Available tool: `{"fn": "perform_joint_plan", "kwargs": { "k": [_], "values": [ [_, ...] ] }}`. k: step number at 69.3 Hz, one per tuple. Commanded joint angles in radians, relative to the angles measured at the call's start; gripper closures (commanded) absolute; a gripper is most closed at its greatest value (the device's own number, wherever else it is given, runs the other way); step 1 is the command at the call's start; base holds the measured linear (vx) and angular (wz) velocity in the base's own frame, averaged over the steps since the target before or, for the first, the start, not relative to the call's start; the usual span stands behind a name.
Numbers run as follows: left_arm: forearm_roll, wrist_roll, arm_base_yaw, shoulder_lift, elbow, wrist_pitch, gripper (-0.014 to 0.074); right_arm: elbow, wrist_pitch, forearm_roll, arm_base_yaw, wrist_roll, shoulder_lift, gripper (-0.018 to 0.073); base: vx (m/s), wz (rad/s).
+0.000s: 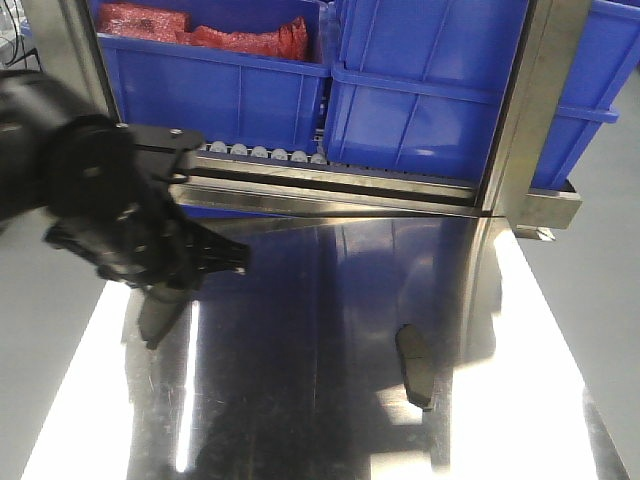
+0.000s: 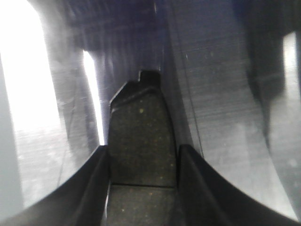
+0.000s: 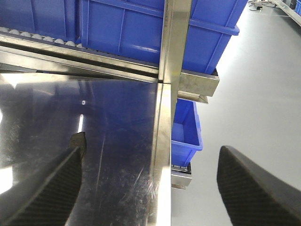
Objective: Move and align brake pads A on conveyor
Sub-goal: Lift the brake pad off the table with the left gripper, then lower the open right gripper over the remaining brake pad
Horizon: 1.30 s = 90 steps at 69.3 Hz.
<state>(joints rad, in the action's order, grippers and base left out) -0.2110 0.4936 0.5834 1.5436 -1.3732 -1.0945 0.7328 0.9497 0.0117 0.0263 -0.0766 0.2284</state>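
Dark grey brake pad (image 2: 140, 127) tight between left fingers (image 2: 96, 183).

So the left pincer (image 2: 143, 148) has a brake pad (image 2: 141, 127) sandwiched between its two black fingers (image 2: 94, 188), one pressed flat against each long edge of the pad. The pad is dark grey and speckled. There's a thin cross groove (image 2: 141, 185) near its bottom end and a little square end tab (image 2: 149, 75) poking out at the far end. All around the pad is the shiny steel table (image 2: 225, 94), with a big white glare off to the pad's left. Can't tell if the pad touches the table.
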Motion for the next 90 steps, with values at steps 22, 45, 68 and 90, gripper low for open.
{"fn": "perform_joint_plan", "kwargs": {
  "k": [22, 45, 68, 90],
  "values": [
    [-0.074, 0.021, -0.092, -0.505, 0.312, 0.112, 0.0603, 0.02, -0.069, -0.012, -0.003, -0.005, 0.019, -0.0003, 0.0, 0.0],
    [-0.111, 0.01, -0.229, -0.848, 0.484, 0.085, 0.0603, 0.02, -0.069, -0.012, -0.003, -0.005, 0.019, -0.0003, 0.0, 0.0],
    [-0.11, -0.029, -0.257, -1.025, 0.573, 0.059, 0.0603, 0.02, -0.069, -0.012, -0.003, -0.005, 0.019, -0.0003, 0.0, 0.0],
    [-0.109, -0.12, -0.257, -1.052, 0.572, 0.028, 0.0603, 0.02, -0.069, -0.012, -0.003, -0.005, 0.019, -0.0003, 0.0, 0.0]
  ]
}}
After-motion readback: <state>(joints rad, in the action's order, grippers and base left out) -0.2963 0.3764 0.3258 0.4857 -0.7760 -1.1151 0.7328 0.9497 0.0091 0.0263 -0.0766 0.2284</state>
